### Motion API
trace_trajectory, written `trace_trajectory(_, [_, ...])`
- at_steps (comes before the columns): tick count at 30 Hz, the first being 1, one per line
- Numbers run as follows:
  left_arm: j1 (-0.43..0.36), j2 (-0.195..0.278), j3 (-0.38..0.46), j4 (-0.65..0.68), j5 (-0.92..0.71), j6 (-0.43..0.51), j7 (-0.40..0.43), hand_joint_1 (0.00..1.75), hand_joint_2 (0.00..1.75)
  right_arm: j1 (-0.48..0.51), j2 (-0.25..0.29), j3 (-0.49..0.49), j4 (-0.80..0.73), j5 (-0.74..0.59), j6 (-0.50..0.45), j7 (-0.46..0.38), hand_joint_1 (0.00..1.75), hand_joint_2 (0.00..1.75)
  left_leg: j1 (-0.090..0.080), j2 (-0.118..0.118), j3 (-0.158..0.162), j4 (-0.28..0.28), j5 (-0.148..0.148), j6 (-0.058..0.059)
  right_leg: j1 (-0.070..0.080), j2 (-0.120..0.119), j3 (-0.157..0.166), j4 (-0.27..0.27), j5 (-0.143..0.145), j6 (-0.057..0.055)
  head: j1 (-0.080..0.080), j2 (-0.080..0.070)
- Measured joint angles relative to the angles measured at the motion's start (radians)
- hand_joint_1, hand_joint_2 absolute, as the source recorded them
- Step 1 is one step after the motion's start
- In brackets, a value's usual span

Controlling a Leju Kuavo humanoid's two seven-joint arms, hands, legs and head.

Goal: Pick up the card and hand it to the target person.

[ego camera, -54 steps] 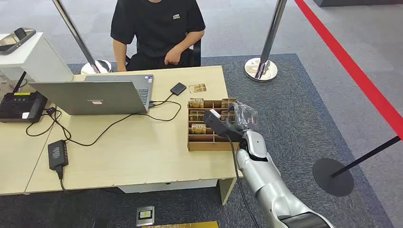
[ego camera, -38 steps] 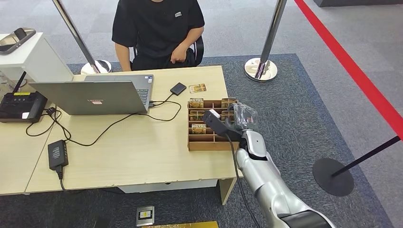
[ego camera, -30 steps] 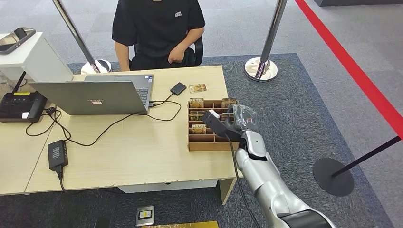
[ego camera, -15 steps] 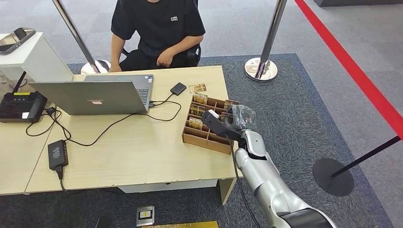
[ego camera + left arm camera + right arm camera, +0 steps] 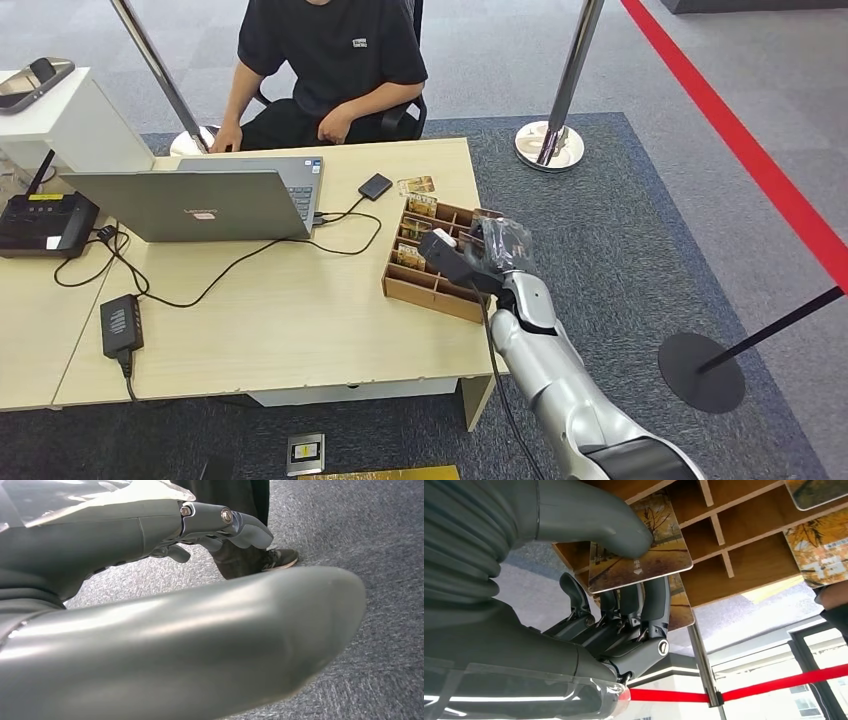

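Grey carpeted floor, red line and stanchion posts behind; pale wooden counter in front. Right robot hand out over the counter's far right corner, directly above a wooden divider tray that sits skewed to the counter edge. In the right wrist view, card pinched between thick thumb on its printed face and dark fingers curled beneath. Card close against the tray's compartments, apparently just out of its slot; cannot tell whether it has cleared the dividers. More cards lodged in neighbouring compartments, one loose card on the counter beyond the tray. Seated person in a black shirt across the counter, well beyond and to the left of the hand, past the laptop.

Left robot hand hanging low over carpet, fingers loosely extended and apart, holding nothing.

Handling, judged: thin, stiff, light, glossy print, so likely slippery under a flat pinch. Hold sits near one short edge, leaving most of the card free for the person to take; good for handover. Risks: card pivoting around the thumb, or an edge catching a divider and dragging the tray. Firm pinch and a straight lift clear of the tray before swinging toward the person look advisable.
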Motion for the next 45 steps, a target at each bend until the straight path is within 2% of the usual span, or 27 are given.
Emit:
trace_trajectory(12, [0.002, 0.0, 0.0, 0.0, 0.011, 0.005, -0.006, 0.0, 0.0, 0.015, 0.009, 0.027, -0.142, -0.014, 0.003, -0.036, 1.4, 1.75, 0.0, 0.0, -0.001, 0.0, 0.0, 0.0, 0.0, 0.0, -0.001, 0.0, 0.0, 0.0, 0.0, 0.0])
trace_trajectory(21, [0.005, 0.0, 0.001, 0.0, 0.017, 0.011, -0.009, 0.0, 0.0, 0.049, 0.006, 0.093, -0.326, -0.013, 0.038, -0.031, 1.44, 1.75, 0.0, 0.0, -0.001, 0.0, 0.0, 0.0, 0.0, 0.0, -0.001, 0.0, 0.0, 0.0, 0.0, 0.0])
trace_trajectory(27, [0.006, 0.0, 0.001, 0.0, 0.013, 0.011, -0.01, 0.0, 0.0, 0.055, 0.006, 0.122, -0.4, -0.022, 0.045, -0.032, 1.53, 1.75, 0.0, 0.0, -0.001, 0.0, 0.0, 0.0, 0.0, 0.0, -0.001, 0.0, 0.0, 0.0, 0.0, 0.0])
trace_trajectory(36, [-0.002, 0.0, -0.003, 0.0, -0.008, 0.005, 0.002, 0.0, 0.0, 0.017, 0.017, 0.143, -0.391, -0.066, 0.035, -0.042, 1.61, 1.75, 0.0, 0.0, -0.001, 0.0, 0.0, 0.0, 0.0, 0.0, -0.001, 0.0, 0.0, 0.0, 0.0, 0.0])
trace_trajectory(45, [-0.01, -0.002, -0.018, 0.0, -0.024, 0.002, 0.017, 0.0, 0.0, -0.056, 0.051, 0.161, -0.296, -0.004, -0.035, -0.004, 1.62, 1.75, 0.0, 0.0, -0.002, 0.0, 0.0, 0.0, 0.0, 0.0, -0.001, 0.0, 0.0, 0.0, 0.0, 0.0])
